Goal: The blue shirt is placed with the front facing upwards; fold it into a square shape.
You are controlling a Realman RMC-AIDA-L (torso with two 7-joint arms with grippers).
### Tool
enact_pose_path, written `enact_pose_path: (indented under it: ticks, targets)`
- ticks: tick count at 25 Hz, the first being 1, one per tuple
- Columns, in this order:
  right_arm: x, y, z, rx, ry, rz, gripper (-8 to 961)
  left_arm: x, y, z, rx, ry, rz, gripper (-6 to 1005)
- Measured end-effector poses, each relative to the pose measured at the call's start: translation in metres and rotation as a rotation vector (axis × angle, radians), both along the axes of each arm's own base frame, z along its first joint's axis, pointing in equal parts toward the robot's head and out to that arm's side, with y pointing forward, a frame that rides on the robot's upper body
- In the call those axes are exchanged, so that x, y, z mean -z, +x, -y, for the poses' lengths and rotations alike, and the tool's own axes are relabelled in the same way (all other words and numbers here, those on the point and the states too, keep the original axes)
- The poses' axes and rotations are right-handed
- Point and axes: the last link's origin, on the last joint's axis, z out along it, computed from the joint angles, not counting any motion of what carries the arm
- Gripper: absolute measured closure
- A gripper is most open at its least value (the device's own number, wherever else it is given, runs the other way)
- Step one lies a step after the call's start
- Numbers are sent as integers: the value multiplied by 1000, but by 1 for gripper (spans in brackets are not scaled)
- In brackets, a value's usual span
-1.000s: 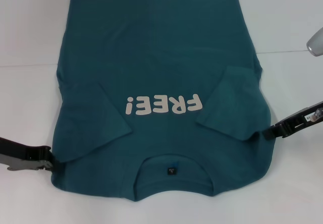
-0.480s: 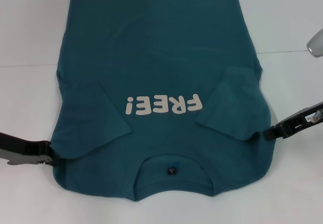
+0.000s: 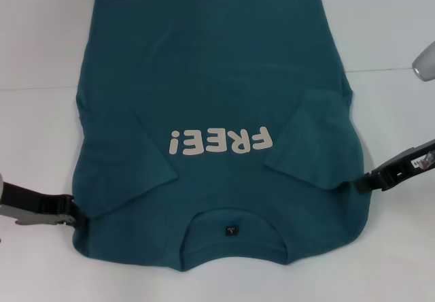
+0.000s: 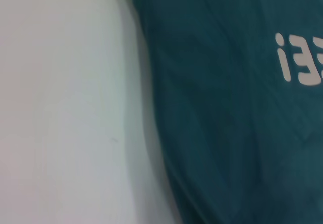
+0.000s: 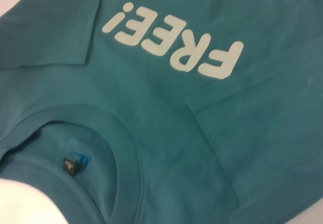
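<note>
The blue shirt point(image 3: 217, 77) lies flat on the white table, front up, collar nearest me and hem at the far side. Its white "FREE!" lettering point(image 3: 221, 141) reads upside down, and the black neck label point(image 3: 231, 230) shows inside the collar. Both short sleeves are folded inward over the chest, the left sleeve point(image 3: 122, 159) and the right sleeve point(image 3: 316, 139). My left gripper point(image 3: 80, 217) lies low against the shirt's left shoulder edge. My right gripper point(image 3: 360, 183) touches the right shoulder edge. The left wrist view shows the shirt point(image 4: 227, 133) beside bare table; the right wrist view shows the shirt point(image 5: 176, 133) around the collar and lettering.
The white table point(image 3: 34, 43) surrounds the shirt on all sides. A grey rounded object point(image 3: 425, 60) pokes in at the right edge, away from the cloth.
My left gripper stayed at the shirt's edge and closed on the cloth. The right gripper shifted slightly nearer to me. The shirt has barely moved.
</note>
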Motion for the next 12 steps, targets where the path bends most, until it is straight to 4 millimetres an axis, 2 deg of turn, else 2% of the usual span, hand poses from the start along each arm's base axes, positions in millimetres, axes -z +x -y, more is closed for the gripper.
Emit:
enact_pose_path:
  ticks: [12]
  targets:
    - [-3, 2, 12, -28, -9, 4, 916, -2, -3, 10, 52, -11, -9, 960]
